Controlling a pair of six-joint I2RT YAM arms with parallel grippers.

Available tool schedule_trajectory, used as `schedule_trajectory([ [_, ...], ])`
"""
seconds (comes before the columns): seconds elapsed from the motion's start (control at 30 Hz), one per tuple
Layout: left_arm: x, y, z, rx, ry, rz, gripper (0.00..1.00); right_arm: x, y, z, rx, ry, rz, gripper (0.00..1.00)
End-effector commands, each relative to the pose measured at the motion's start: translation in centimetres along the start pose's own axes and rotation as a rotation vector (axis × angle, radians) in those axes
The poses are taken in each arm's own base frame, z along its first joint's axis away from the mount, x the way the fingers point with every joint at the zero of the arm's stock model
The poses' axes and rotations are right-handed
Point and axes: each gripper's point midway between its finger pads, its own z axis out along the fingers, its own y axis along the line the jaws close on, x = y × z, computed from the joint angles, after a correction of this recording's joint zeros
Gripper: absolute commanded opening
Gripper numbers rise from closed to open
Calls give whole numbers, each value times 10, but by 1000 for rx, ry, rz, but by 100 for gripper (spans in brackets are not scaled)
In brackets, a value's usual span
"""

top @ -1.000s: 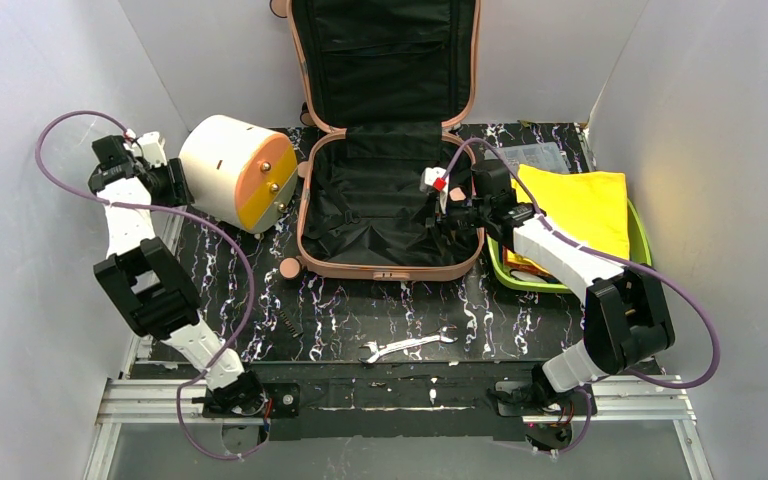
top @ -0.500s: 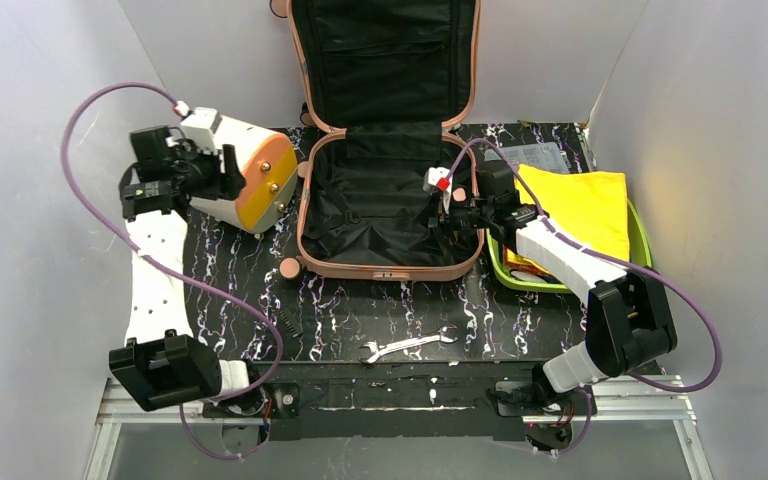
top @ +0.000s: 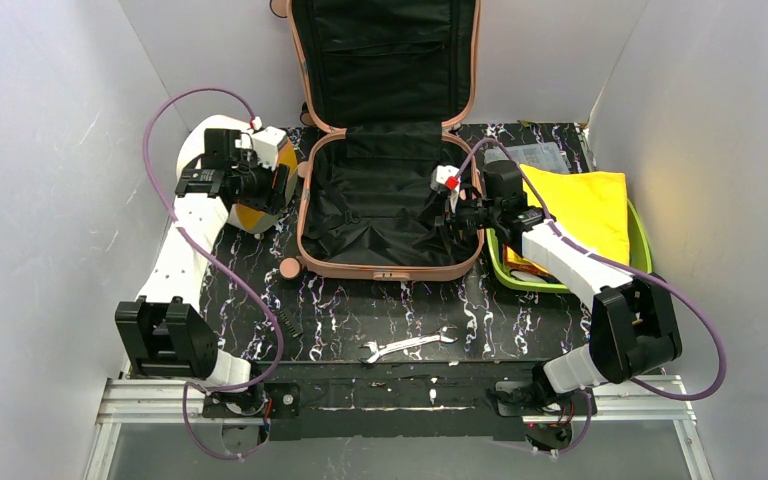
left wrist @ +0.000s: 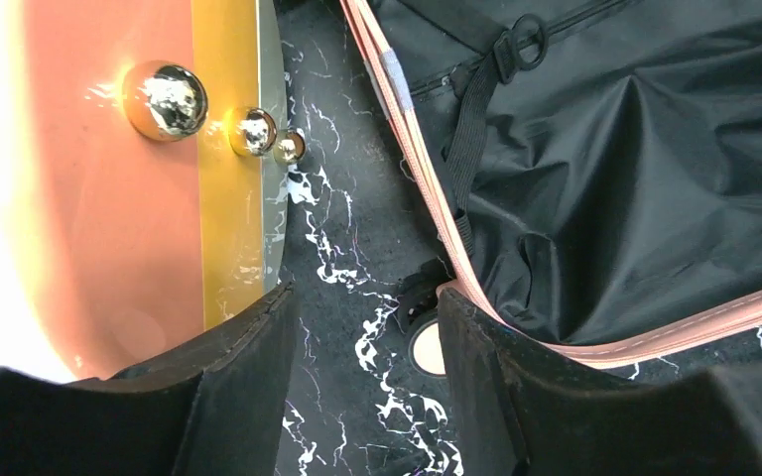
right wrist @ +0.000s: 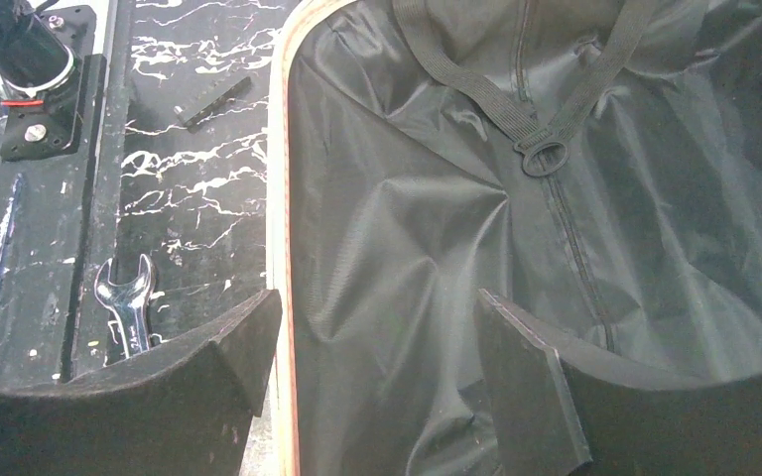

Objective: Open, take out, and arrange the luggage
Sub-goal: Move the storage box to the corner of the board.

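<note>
At 10 o'clock on the table (top: pixel 260 300), top view: the left arm has swung in from the left wall within the last second. It now sits over the drum box (top: pixel 245 215), wrist pointing toward 3 o'clock.

The left gripper (top: pixel 272 182) has closed only slightly during the swing. Its jaws stand about half apart with nothing between them. In the wrist view the left gripper (left wrist: pixel 362 307) straddles the bare strip between the drum box's orange face (left wrist: pixel 109 198) and the luggage (left wrist: pixel 635 198). One finger overlaps the box face; contact cannot be told.

Centre, toward 12 o'clock: the luggage (top: pixel 390 215) has not moved. Lid upright against the back wall, lower shell flat, only black lining showing.

Reading: opening is done and the shell looks emptied. The left arm's approach suggests the arranging step, on either the box or the case.

At 6 o'clock: wrench (top: pixel 407 345), unchanged.

Right of centre: the right gripper (top: pixel 448 215) has hardly shifted over the luggage's 3 o'clock rim. The wrist view shows the right gripper (right wrist: pixel 377 307) with jaws spread wide above the lining (right wrist: pixel 556 297), gripping nothing and touching nothing visible.

At 3 o'clock: green tray (top: pixel 640 240) with yellow cloth (top: pixel 580 210), unchanged.
</note>
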Motion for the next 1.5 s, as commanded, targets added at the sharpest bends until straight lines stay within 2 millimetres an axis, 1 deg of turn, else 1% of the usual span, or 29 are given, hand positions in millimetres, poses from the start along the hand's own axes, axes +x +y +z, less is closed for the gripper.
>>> schedule_trajectory([
  [0.0,18,10,6,-56,81,39,51,-20,4,-6,-8,-57,-56,80],
  [0.27,35,44,1,-211,141,88,47,-18,5,-5,-19,-58,-44,80],
  [0.33,38,51,-2,-230,146,79,46,-18,5,-5,-20,-59,-45,80],
  [0.47,50,74,-9,-272,155,34,45,-19,6,-6,-21,-62,-47,80],
  [0.67,61,104,-20,-319,142,-28,44,-19,6,-7,-24,-66,-47,80],
  [0.77,65,115,-26,-333,132,-53,44,-19,6,-7,-24,-66,-45,80],
  [0.97,65,128,-39,-345,105,-82,44,-18,6,-7,-23,-66,-40,80],
  [1.03,62,124,-42,-317,86,-84,43,-18,5,-8,-21,-67,-41,80],
  [1.1,57,108,-46,-241,58,-76,44,-19,5,-9,-21,-68,-41,80],
  [1.13,52,95,-50,-184,32,-66,44,-19,6,-9,-21,-69,-41,80],
  [1.23,37,59,-71,-56,-40,-41,45,-20,6,-10,-25,-72,-42,80],
  [1.3,27,47,-89,-18,-84,-62,46,-19,7,-10,-27,-72,-42,80],
  [1.37,14,47,-106,-29,-140,-108,46,-20,7,-10,-31,-72,-41,80],
  [1.43,4,58,-117,-79,-184,-164,44,-19,6,-9,-37,-72,-36,80],
  [1.47,1,67,-118,-118,-190,-196,42,-17,7,-8,-41,-71,-30,80],
])
